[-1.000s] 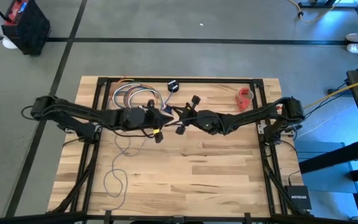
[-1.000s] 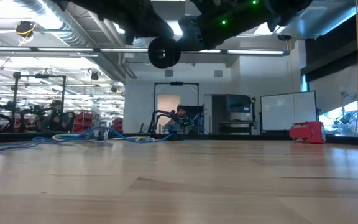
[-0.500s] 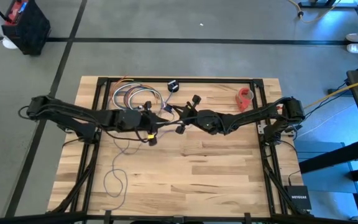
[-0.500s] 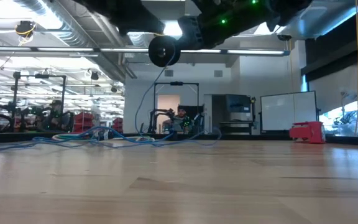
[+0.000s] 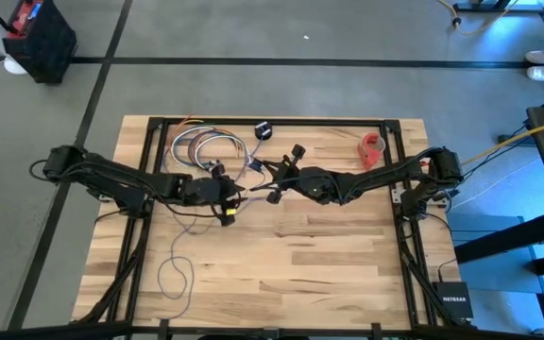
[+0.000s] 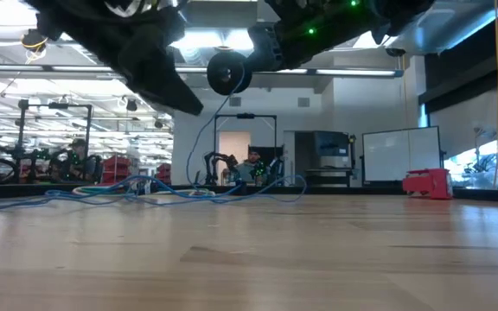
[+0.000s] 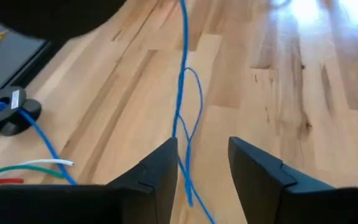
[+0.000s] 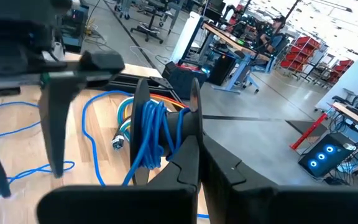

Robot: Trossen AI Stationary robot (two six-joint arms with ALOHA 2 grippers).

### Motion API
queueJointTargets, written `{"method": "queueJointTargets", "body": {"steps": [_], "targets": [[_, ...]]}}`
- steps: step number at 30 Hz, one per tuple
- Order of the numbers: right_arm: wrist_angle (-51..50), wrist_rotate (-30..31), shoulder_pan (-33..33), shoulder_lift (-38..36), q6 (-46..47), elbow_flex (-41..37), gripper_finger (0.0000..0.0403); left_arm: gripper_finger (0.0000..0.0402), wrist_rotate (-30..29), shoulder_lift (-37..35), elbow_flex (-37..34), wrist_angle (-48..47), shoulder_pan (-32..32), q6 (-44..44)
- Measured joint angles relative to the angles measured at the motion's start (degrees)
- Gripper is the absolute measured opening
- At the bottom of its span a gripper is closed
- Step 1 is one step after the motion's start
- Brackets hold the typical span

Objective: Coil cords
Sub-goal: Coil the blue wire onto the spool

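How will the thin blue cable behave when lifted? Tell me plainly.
Probably very floppy: the cable lies in loose loops on the table. Likely light, being so thin. It may slide freely through the left hand, which is open astride it without gripping.

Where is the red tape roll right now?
In the high view, the red tape roll sits near the table's far right corner, just beyond the right arm.
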Motion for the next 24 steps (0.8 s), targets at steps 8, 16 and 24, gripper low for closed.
{"method": "queueJointTargets", "body": {"steps": [8, 16, 24], "targets": [[0.0, 0.0, 0.0, -0.02, -1.19, 0.0, 0.001, 0.0128, -0.1, 3.91, -0.42, 1.45, 2.3, 1.05], [-0.01, -0.14, 0.04, -0.03, -1.19, 0.0, 0.001, 0.009, -0.09, 6.4, -0.42, 3.69, 2.4, 2.0], [1.47, -1.27, 0.09, -0.04, -0.99, 0.0, 0.001, 0.0005, 0.38, 6.4, -0.42, 4.58, 2.69, 3.28]]}}
